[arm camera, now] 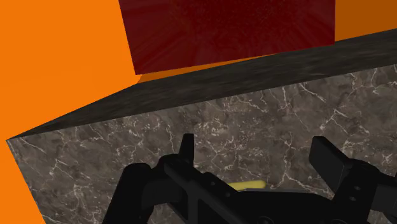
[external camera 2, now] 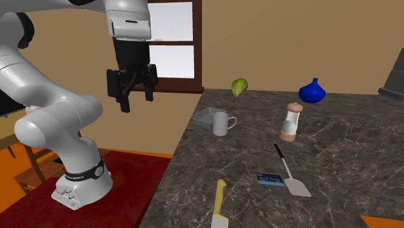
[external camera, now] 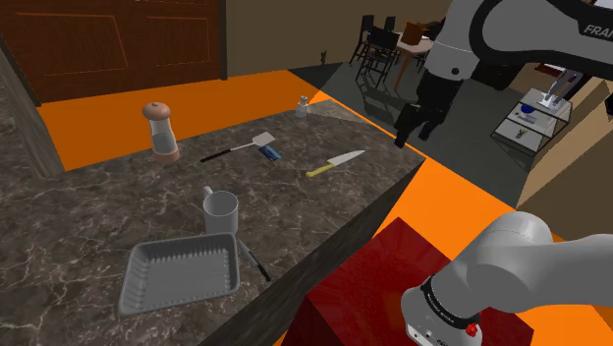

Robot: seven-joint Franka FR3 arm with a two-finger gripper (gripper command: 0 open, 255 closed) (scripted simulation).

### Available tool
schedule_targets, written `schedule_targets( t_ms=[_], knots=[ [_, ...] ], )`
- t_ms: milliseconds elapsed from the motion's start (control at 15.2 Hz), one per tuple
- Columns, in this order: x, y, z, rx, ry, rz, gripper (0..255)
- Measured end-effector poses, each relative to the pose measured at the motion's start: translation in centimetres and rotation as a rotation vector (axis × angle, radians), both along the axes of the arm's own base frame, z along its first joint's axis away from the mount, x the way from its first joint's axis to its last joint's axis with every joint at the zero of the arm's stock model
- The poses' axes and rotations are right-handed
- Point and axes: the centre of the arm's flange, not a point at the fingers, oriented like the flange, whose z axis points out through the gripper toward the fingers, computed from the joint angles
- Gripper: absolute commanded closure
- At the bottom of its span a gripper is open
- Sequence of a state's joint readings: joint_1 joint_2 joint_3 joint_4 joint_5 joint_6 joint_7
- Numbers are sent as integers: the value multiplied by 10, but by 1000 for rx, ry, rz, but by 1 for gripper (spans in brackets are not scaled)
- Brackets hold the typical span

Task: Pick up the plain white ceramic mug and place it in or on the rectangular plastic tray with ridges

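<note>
One black two-finger gripper (external camera 2: 136,98) hangs high at the end of a white arm, pointing down, its fingers (arm camera: 331,159) standing apart with nothing between them. It sits about over one corner of a dark marbled counter (external camera: 88,211), well apart from the task's thing. A white mug (external camera: 220,210) stands upright on that counter, mouth up, just beside one long side of a grey ridged tray (external camera: 182,273), near a corner of it; whether the two touch cannot be told. In the shoulder view the mug lies down and to the left of the gripper, much of the counter's length away, with a yellow-handled knife (external camera: 334,163) lying on the surface between them. The mug's handle points away from the tray. The coming move, as I judge it, is a long reach across and down to the mug, then a short carry over the tray's rim. The second exterior view shows the parted jaws plainly from the side and puts the mug to the gripper's right and lower, with the tray behind it. The wrist view looks down past the fingers at the counter's corner, the orange floor (arm camera: 57,63) and the dark red stand (arm camera: 229,32), with the knife's yellow handle just under the hand
</note>
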State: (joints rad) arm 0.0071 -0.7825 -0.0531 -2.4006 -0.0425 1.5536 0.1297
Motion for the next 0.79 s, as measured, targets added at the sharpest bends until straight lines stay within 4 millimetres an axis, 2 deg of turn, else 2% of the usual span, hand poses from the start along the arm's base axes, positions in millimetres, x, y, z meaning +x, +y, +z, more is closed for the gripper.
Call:
schedule_targets(
  t_ms=[66,198,330,792],
  knots=[
    [0,0,0,0,0,0,0],
    [8,14,-7,2,1,-7,0],
    [12,36,-16,4,2,-19,0],
    [53,108,-50,15,7,-64,0]
  ],
)
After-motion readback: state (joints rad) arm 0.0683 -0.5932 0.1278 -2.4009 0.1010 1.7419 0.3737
